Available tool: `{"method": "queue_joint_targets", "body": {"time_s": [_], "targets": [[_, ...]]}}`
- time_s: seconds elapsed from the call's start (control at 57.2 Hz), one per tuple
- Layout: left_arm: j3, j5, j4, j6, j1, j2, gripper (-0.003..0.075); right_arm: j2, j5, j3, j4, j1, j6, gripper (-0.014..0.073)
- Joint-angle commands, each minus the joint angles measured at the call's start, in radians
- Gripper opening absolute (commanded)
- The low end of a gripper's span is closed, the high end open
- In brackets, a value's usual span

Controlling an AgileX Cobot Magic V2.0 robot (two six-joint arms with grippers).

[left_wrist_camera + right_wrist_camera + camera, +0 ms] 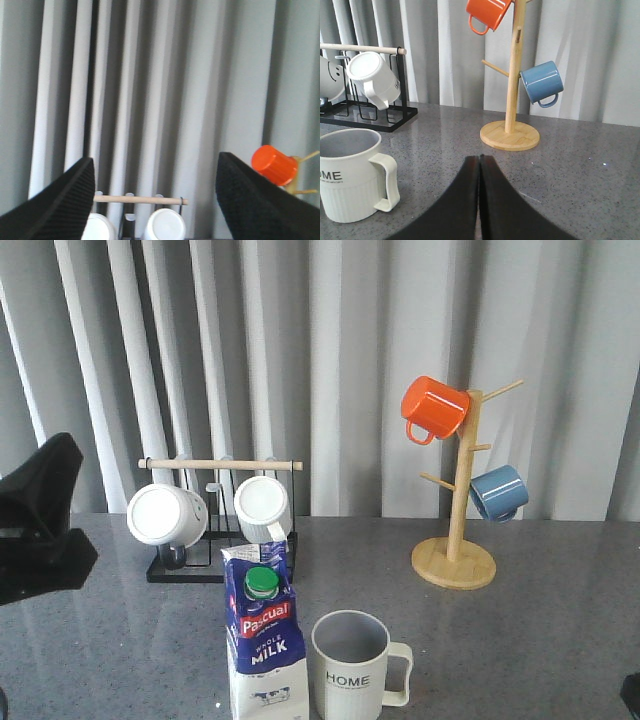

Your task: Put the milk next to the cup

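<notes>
Grey-lined cup (352,665) stands empty beside the milk (262,640); left fingers (60,200) apart, right fingers (465,200) together.

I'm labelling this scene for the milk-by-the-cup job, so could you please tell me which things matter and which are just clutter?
Part of the job:
- milk, upright on the table
- HOME cup, just right of the milk

Just lying about:
- two white mugs on the black rack
- orange mug and blue mug on the wooden mug tree
</notes>
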Motion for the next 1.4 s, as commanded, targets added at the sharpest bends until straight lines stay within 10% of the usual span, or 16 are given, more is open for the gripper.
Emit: {"method": "queue_joint_targets", "body": {"time_s": [0.0, 0.612, 0.734, 0.822, 1.259, 1.381], "targets": [[-0.024, 0.095, 0.048, -0.004, -0.005, -0.041, 0.0484, -0.007, -0.071, -0.033, 0.003, -0.004, -0.006, -0.0006], [-0.024, 0.324, 0.048, -0.016, -0.001, -0.088, 0.0470, -0.007, -0.071, -0.033, 0.003, -0.004, -0.006, -0.0006], [-0.024, 0.412, 0.055, -0.016, -0.001, -0.088, 0.0291, -0.007, -0.071, -0.033, 0.003, -0.004, -0.006, -0.0006], [-0.024, 0.427, 0.057, -0.016, -0.001, -0.085, 0.0000, -0.007, -0.071, -0.033, 0.003, -0.004, -0.006, -0.0006], [-0.024, 0.276, 0.118, -0.010, -0.001, -0.086, -0.0008, -0.007, -0.071, -0.033, 0.003, -0.004, -0.006, -0.0006], [-0.024, 0.254, 0.364, -0.011, 0.000, -0.085, -0.0008, -0.007, -0.070, -0.033, 0.003, -0.004, -0.006, -0.0006]]}}
